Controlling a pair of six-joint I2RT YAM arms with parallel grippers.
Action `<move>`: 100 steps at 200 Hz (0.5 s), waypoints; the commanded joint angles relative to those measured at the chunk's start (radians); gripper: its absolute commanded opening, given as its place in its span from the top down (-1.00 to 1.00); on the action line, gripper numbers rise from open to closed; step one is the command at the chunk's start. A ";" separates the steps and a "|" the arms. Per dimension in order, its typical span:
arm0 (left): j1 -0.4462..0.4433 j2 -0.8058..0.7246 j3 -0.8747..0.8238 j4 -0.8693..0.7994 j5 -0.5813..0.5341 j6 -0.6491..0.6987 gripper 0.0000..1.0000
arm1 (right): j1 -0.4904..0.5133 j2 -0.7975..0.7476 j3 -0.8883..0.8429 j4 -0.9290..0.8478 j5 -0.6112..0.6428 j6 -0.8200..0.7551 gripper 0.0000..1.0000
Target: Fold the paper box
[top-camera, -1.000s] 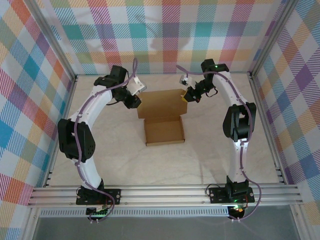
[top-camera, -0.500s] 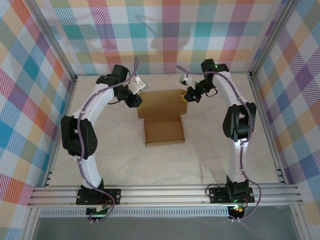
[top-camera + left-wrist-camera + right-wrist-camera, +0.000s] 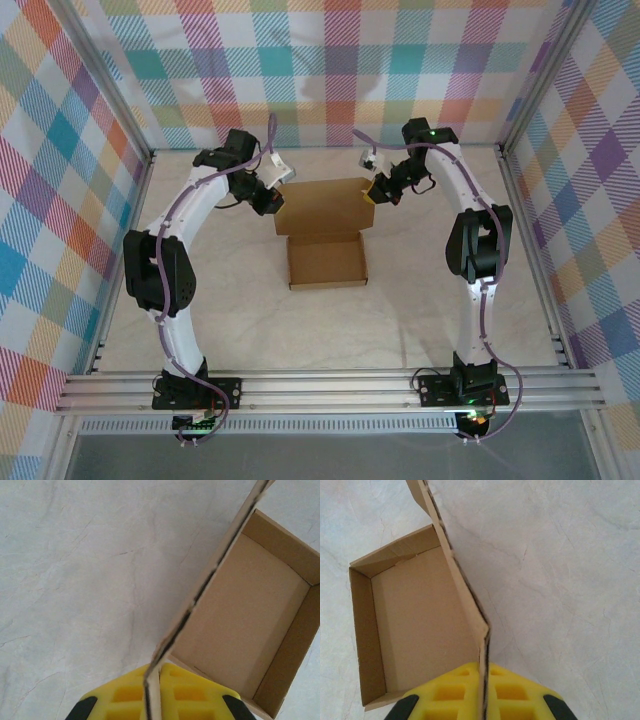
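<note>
Plaid walls [image 3: 330, 60] in many colours close in a pale, marble-veined table [image 3: 230, 300], with an aluminium rail [image 3: 330, 385] across the near edge where both arms are bolted.

The box [image 3: 328, 262] of plain brown cardboard sits near the middle of the table, between the two arms. Its tray [image 3: 328, 265] lies flat and open, a shallow rectangle with all four walls up. The lid [image 3: 322, 205] rises from the tray's far edge and leans back, away from the arm bases.

The left gripper [image 3: 272, 200] is at the lid's left edge and the right gripper [image 3: 372, 192] at its right edge, both reaching in from the far side.

In the left wrist view, the left gripper [image 3: 152, 692] is clamped on the lid's edge [image 3: 210, 575]: the cardboard runs straight down between the yellow pads [image 3: 192, 695] with no gap. The tray [image 3: 240, 615] lies to the right of that edge, its inside bare.

In the right wrist view, the right gripper [image 3: 484, 692] pinches the lid's other edge [image 3: 462, 580] the same way, pads [image 3: 517, 692] pressed on both faces. The tray [image 3: 425, 625] lies to the left there, resting on the table.
</note>
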 commanded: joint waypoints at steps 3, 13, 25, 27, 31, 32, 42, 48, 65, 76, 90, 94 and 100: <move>0.003 -0.031 0.019 -0.003 0.035 -0.019 1.00 | 0.019 -0.072 -0.030 0.054 0.005 0.047 1.00; -0.001 -0.041 0.012 0.020 0.034 -0.049 1.00 | 0.031 -0.103 -0.079 0.131 0.050 0.095 1.00; -0.009 -0.053 0.000 0.061 0.023 -0.093 1.00 | 0.047 -0.146 -0.148 0.235 0.113 0.156 1.00; -0.011 -0.056 -0.001 0.070 0.018 -0.100 1.00 | 0.050 -0.154 -0.161 0.256 0.126 0.169 1.00; -0.015 -0.059 -0.006 0.085 0.010 -0.123 1.00 | 0.055 -0.170 -0.184 0.299 0.149 0.197 1.00; -0.016 -0.061 -0.007 0.089 0.008 -0.128 1.00 | 0.056 -0.174 -0.190 0.310 0.153 0.204 1.00; -0.024 -0.072 -0.019 0.141 -0.016 -0.179 1.00 | 0.064 -0.210 -0.245 0.407 0.201 0.279 1.00; -0.028 -0.077 -0.025 0.169 -0.028 -0.207 1.00 | 0.070 -0.229 -0.272 0.453 0.223 0.323 1.00; -0.047 -0.086 -0.037 0.244 -0.091 -0.288 1.00 | 0.089 -0.287 -0.357 0.604 0.302 0.469 1.00; -0.060 -0.080 -0.030 0.272 -0.130 -0.330 1.00 | 0.102 -0.318 -0.406 0.687 0.373 0.573 1.00; -0.074 -0.071 -0.013 0.294 -0.173 -0.387 1.00 | 0.116 -0.344 -0.436 0.724 0.433 0.654 1.00; -0.078 -0.066 -0.009 0.298 -0.190 -0.404 1.00 | 0.122 -0.349 -0.446 0.736 0.450 0.673 1.00; -0.082 -0.064 -0.003 0.307 -0.213 -0.430 1.00 | 0.134 -0.359 -0.464 0.757 0.477 0.708 1.00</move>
